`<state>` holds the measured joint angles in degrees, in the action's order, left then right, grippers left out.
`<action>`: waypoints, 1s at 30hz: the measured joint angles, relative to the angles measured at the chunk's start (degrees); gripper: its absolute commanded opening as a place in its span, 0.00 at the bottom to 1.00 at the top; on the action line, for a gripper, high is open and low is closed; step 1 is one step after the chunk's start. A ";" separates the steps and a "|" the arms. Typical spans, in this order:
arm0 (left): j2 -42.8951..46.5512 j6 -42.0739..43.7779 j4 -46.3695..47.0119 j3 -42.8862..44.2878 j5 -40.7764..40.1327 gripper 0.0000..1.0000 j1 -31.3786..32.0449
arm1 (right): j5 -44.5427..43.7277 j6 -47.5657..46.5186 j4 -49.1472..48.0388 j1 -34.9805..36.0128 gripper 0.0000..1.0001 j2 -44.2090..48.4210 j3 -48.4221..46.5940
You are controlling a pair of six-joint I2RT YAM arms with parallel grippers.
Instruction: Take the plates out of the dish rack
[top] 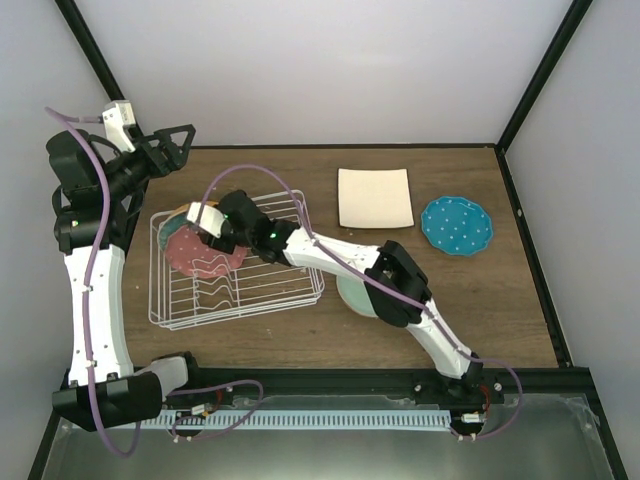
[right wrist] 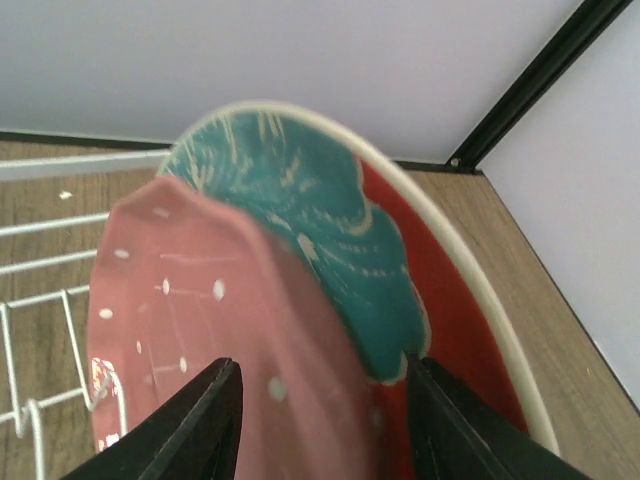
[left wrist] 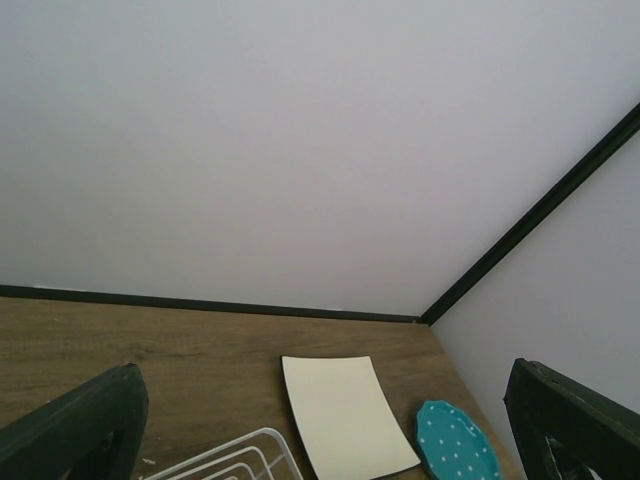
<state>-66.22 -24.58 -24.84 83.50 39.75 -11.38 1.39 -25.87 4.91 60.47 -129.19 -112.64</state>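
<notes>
The white wire dish rack (top: 240,285) stands at the left of the table. A pink dotted plate (top: 195,252) stands in it, with the larger red-and-teal floral plate (top: 170,222) just behind it. My right gripper (top: 215,225) is open. In the right wrist view its jaws (right wrist: 320,420) straddle the rim of the pink plate (right wrist: 200,320), in front of the floral plate (right wrist: 330,240). The cream square plate (top: 375,197), teal dotted plate (top: 457,225) and mint green plate (top: 352,295) lie on the table. My left gripper (top: 170,148) is open, empty and raised at the back left.
The right arm stretches across the rack and hides part of the mint plate. The left wrist view shows the cream plate (left wrist: 345,415), the teal plate (left wrist: 455,445) and a rack corner (left wrist: 240,455). Walls with black posts close in the table.
</notes>
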 measured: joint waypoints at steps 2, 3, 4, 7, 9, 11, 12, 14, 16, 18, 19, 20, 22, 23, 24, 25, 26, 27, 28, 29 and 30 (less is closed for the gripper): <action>0.02 0.20 -0.15 0.00 0.02 1.00 0.00 | 0.00 0.00 0.48 -0.42 0.46 -0.94 -0.52; 0.02 0.26 -0.20 0.00 0.02 1.00 0.00 | 0.00 0.02 0.96 -0.63 0.46 -1.40 -0.68; 0.02 0.35 -0.20 0.00 0.02 1.00 0.00 | 0.07 0.00 1.57 -0.76 0.46 -1.86 -0.85; 0.02 0.50 -0.22 0.00 0.07 1.00 0.00 | -0.15 -0.15 2.01 -0.90 0.44 -2.71 -1.25; 0.02 0.61 -0.22 0.00 0.09 1.00 0.00 | 0.04 -0.11 2.84 -0.98 0.38 -2.78 -1.99; 0.02 0.70 -0.24 0.00 0.20 1.00 0.00 | 0.00 -0.07 3.34 -0.98 0.27 -2.78 -2.14; 0.02 0.74 -0.24 0.00 0.24 1.00 0.00 | 0.00 -0.15 3.34 -1.07 0.19 -2.78 -2.21; 0.02 0.79 -0.24 0.00 0.33 1.00 0.00 | 1.46 -0.31 3.69 -1.20 0.06 -2.73 -2.58; 0.02 0.81 -0.24 0.00 0.46 1.00 0.00 | 6.25 -0.74 4.57 -1.77 0.01 -2.14 -2.82; 0.02 0.81 -0.26 0.00 0.50 1.00 0.00 | 4.20 -0.15 4.07 -1.55 0.01 -2.08 -2.80; 0.02 0.81 -0.26 0.00 0.52 1.00 0.00 | 4.04 0.04 4.09 -1.46 0.01 -2.12 -2.78; 0.02 0.81 -0.26 0.00 0.55 1.00 0.00 | 3.78 0.07 4.09 -1.40 0.01 -2.12 -2.78; 0.02 0.81 -0.26 0.00 0.63 1.00 0.00 | 3.26 -0.04 4.04 -1.09 0.01 -2.10 -2.71; 0.02 0.79 -0.26 0.00 0.66 1.00 0.00 | 3.21 -0.15 3.98 -1.03 0.01 -2.05 -2.64; 0.02 0.79 -0.26 0.00 0.68 1.00 0.00 | 3.19 -0.20 3.98 -1.03 0.01 -1.88 -2.49; 0.02 0.76 -0.26 0.00 0.70 1.00 0.00 | 3.08 -0.24 3.93 -1.03 0.01 -1.60 -2.10; 0.02 0.76 -0.24 0.00 0.72 1.00 0.00 | 3.02 -0.28 3.67 -1.03 0.01 -1.20 -1.55; 0.02 0.74 -0.24 0.00 0.74 1.00 0.00 | 2.89 -0.46 3.58 -1.01 0.01 -0.90 -1.20; 0.02 0.72 -0.22 0.00 0.83 1.00 0.00 | 2.67 -0.63 3.58 -1.01 0.01 -0.44 -0.76; 0.02 0.72 -0.22 0.00 0.90 1.00 0.00 | 2.40 -0.90 3.65 -1.01 0.01 0.07 -0.42; 0.02 0.68 -0.20 0.00 0.90 1.00 0.00 | 2.12 -1.22 3.74 -1.01 0.01 0.66 0.09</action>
<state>-66.19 -23.90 -25.04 83.50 40.64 -11.38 3.51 -27.09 8.64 59.46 -128.53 -112.55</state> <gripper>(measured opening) 0.998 0.142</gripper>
